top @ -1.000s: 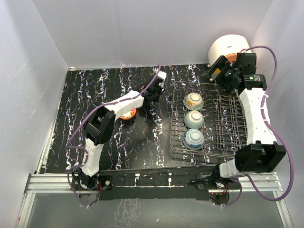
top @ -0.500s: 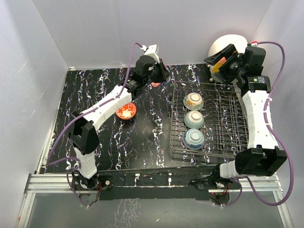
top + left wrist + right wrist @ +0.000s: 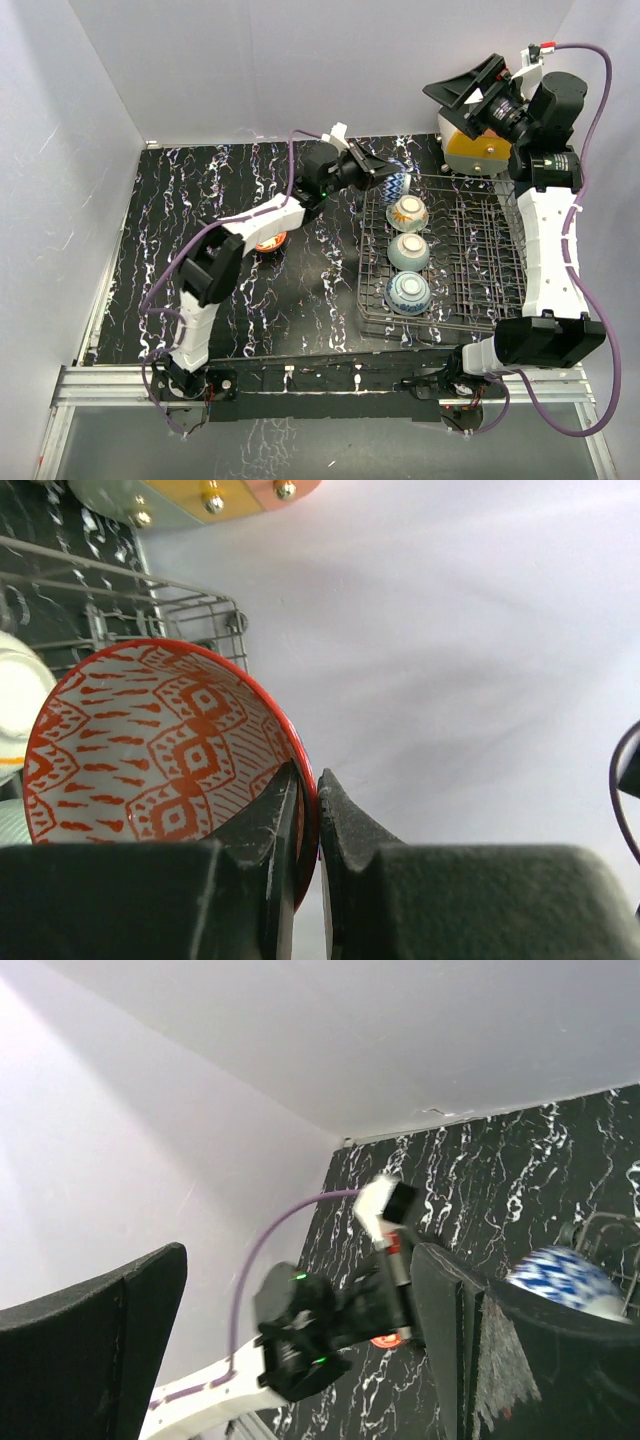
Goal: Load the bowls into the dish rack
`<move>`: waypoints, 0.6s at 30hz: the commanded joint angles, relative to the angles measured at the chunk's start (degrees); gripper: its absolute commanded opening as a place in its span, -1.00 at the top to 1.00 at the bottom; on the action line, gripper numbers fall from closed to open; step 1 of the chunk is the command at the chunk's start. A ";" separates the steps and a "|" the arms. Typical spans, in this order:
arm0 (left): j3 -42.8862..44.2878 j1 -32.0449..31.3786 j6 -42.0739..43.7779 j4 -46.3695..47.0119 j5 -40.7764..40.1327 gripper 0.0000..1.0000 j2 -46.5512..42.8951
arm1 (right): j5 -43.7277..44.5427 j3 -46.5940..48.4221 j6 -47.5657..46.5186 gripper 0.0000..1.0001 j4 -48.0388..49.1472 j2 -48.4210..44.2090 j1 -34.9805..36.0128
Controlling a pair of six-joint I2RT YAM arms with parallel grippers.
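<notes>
My left gripper (image 3: 380,173) is shut on the rim of a bowl (image 3: 397,184), one finger inside and one outside. This bowl is blue-patterned outside and orange-red patterned inside (image 3: 150,750). It hangs tilted over the far left corner of the grey wire dish rack (image 3: 475,255). Three bowls stand in the rack's left column: cream with an orange flower (image 3: 408,211), pale teal (image 3: 408,250), blue patterned (image 3: 408,292). A red-inside bowl (image 3: 270,240) sits on the table, partly under the left arm. My right gripper (image 3: 468,88) is open and empty, raised high above the rack's far right.
The rounded white-orange-yellow drawer unit (image 3: 482,150) stands behind the rack at the far right and also shows in the left wrist view (image 3: 190,498). White walls close in the black marbled table (image 3: 200,200) on three sides. The rack's right columns hold only tines.
My left gripper took a bowl off the table near the far edge and carried it right to the rack's far left corner. My right gripper rose and swung up away from the rack.
</notes>
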 commanded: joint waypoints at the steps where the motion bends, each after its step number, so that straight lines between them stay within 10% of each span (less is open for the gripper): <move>1: 11.26 -3.36 -11.08 10.41 4.95 1.00 6.56 | -7.46 4.76 -4.24 -0.97 3.43 0.07 -0.11; 12: 41.07 -8.73 -25.22 12.32 5.63 1.00 30.26 | -14.79 6.35 -10.19 -0.97 -2.30 0.28 -0.84; 18: 43.65 -10.32 -31.29 14.42 5.78 1.00 35.78 | -13.06 3.95 -12.81 -0.97 -6.22 -3.15 -3.61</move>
